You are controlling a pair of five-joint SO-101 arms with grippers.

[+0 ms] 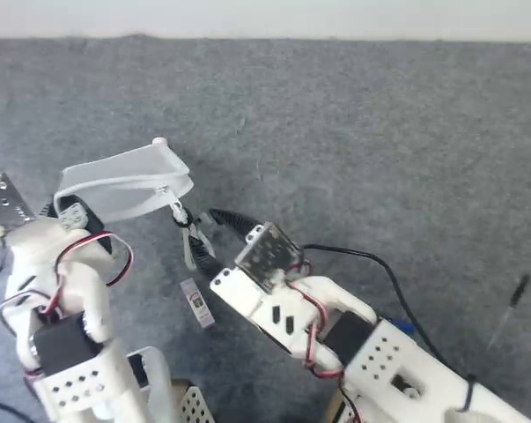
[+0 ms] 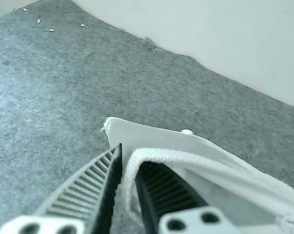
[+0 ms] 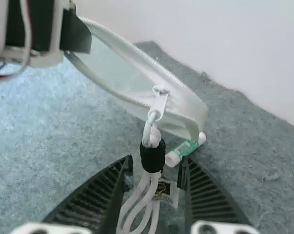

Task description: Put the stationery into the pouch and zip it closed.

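Zipping, I judge — my left fingers (image 2: 95, 180) clamp the pouch (image 1: 124, 181) rim, holding it clear of the desk (image 1: 335, 115), while my right fingers (image 3: 103, 195) narrowly straddle its pull cord (image 3: 151, 153) — next: pinch, draw across.

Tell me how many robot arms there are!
2. The left arm holds the pouch by its edge. The right arm has its gripper around the zipper pull. None seems hidden.

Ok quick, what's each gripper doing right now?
Left gripper: shut on the pouch edge.
Right gripper: open, jaws either side of the zip pull.
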